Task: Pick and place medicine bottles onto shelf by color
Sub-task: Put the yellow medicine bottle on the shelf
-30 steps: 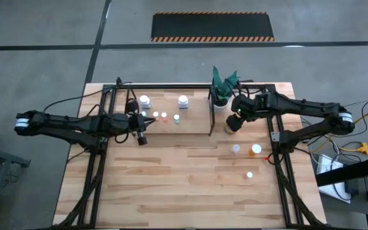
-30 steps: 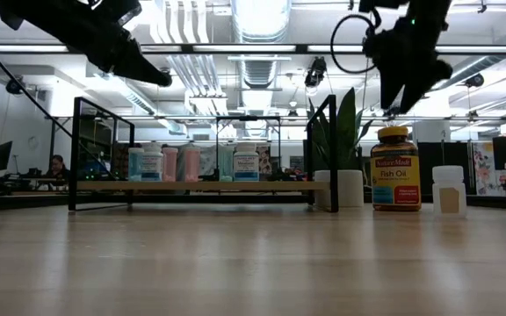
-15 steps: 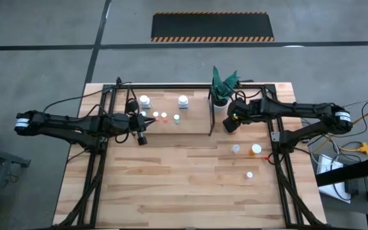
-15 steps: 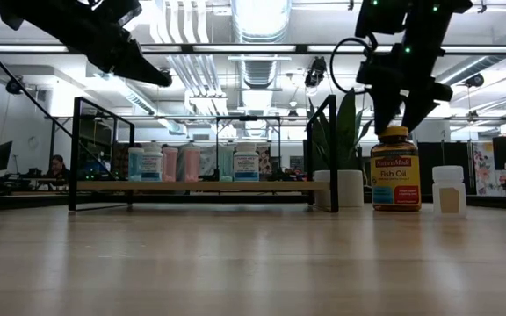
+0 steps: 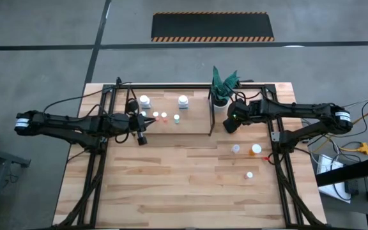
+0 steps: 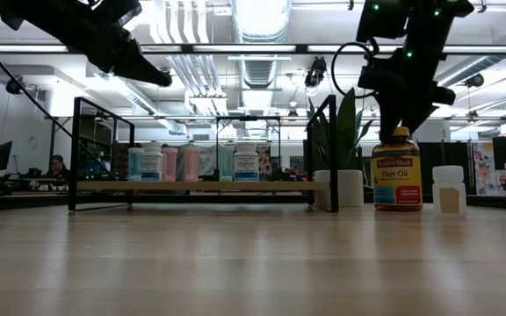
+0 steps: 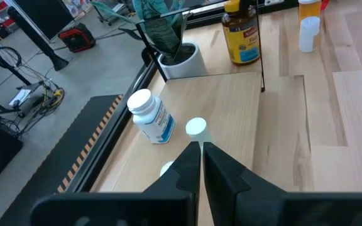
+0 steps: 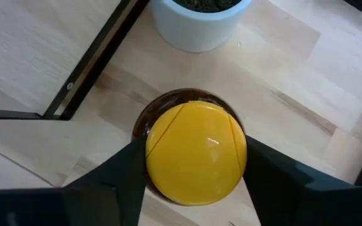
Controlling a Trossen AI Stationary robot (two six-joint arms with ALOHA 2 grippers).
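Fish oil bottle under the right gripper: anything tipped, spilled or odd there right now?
Nothing stands out. The fish oil bottle stands upright on the table beside the plant pot, yellow cap on, with the right gripper straddling the cap. No spill shows.

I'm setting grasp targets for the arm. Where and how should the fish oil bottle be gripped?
Grip the fish oil bottle at its yellow cap, coming straight down from above. It stands upright, and the cap is round and narrower than the amber body. The right hand already straddles the cap that way, fingers either side. The plant pot stands close, so a side approach looks cramped.
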